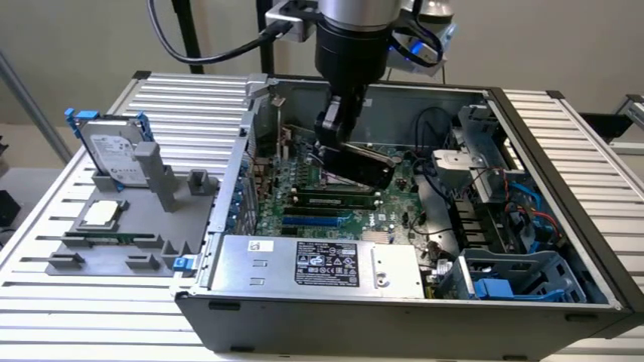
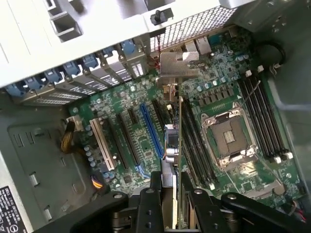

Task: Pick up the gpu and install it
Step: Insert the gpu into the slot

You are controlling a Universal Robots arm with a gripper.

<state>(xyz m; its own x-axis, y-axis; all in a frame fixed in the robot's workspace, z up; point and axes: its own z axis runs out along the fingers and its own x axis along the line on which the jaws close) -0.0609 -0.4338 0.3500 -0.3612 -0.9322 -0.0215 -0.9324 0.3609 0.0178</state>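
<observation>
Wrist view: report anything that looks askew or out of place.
The gpu, clamped edge-on in the hand, stands over the motherboard beside the blue slot and does not look seated in any slot. The CPU socket lies open and empty. Nothing looks damaged or spilled.

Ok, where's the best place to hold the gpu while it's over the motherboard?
I'd say its top edge, from straight above, clamped across the two flat faces, as the pincer grips it now. The gpu hangs on edge, so its lower edge and metal bracket stay free for seating.
</observation>
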